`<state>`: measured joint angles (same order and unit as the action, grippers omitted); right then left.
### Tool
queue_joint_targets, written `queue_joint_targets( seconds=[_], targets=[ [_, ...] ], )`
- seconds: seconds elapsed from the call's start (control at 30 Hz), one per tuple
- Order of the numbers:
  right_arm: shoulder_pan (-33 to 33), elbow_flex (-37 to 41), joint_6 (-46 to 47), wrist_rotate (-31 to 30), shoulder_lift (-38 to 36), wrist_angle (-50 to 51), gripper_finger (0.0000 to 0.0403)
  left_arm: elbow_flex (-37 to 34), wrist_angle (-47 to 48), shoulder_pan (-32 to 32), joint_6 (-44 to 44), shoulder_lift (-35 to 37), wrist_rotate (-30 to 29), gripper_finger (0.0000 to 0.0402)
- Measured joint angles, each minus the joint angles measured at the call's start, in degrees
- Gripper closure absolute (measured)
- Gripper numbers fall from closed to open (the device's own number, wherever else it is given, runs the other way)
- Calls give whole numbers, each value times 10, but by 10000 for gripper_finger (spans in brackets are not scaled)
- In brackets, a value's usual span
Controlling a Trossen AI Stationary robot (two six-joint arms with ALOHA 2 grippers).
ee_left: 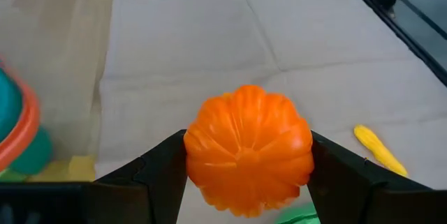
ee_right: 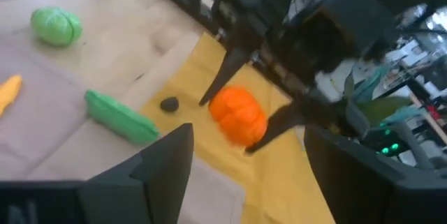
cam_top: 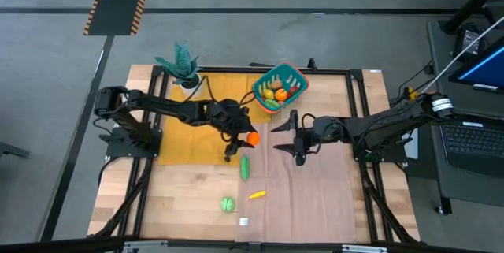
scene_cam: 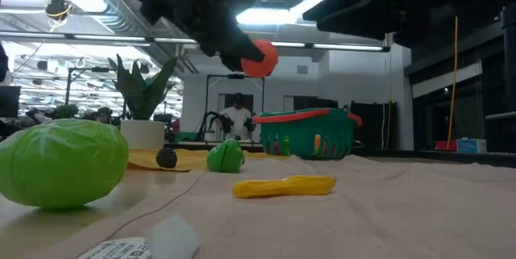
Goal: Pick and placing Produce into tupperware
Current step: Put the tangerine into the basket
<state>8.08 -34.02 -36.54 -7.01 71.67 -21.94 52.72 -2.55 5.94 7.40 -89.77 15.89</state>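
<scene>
My left gripper (cam_top: 247,139) hangs above the pink mat's far left corner, shut on an orange toy pumpkin (cam_top: 252,137), which shows high over the table in the low view (scene_cam: 259,57). My right gripper (cam_top: 282,138) is open and empty, just right of the pumpkin and facing it (ee_right: 239,116). The teal tupperware (cam_top: 279,87) with its orange-red rim stands behind them near the far edge and holds several produce pieces. On the mat lie a green cucumber (cam_top: 245,166), a yellow piece (cam_top: 257,195) and a green cabbage (cam_top: 227,203). My left gripper pinches the orange pumpkin by its two opposite sides (ee_left: 202,154), one finger (ee_left: 164,172) on each side. The fingers slant down onto it from above. It is lifted clear of the table.
A teal potted plant (cam_top: 183,64) stands at the far left of the yellow mat (cam_top: 181,139). A small dark ball (ee_right: 169,104) lies on that mat under my left gripper. A white tag (cam_top: 243,221) sits near the near edge. Bare cloth (cam_top: 315,198) lies to the right.
</scene>
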Motion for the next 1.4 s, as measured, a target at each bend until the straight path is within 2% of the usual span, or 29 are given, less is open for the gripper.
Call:
queue_joint_targets(
  seconds=[0.27, 0.43, 0.57, 0.8, 1.1, 1.3, 1.4],
  targets=[
    [1, -1, -5, 1, 34, -39, 96, 70, 39, 15, 23, -41, 45, 165],
    [9, 0, -98, 1, 54, -42, 96, 92, 61, 23, 27, -45, 64, 165],
    [15, 0, -159, 2, 73, -60, 96, 96, 67, 25, 27, -45, 70, 165],
    [12, 0, -167, -5, 98, -124, 95, 98, 69, 24, 24, -45, 74, 165],
    [3, -28, -195, -4, 110, -119, 95, 98, 62, 24, 22, -45, 74, 165],
    [-13, -76, -197, -1, 163, -72, 95, 98, 62, 24, 22, -45, 74, 165],
    [-17, -95, -197, -31, 183, -72, 95, 98, 67, 24, 22, -45, 74, 165]
  ],
)
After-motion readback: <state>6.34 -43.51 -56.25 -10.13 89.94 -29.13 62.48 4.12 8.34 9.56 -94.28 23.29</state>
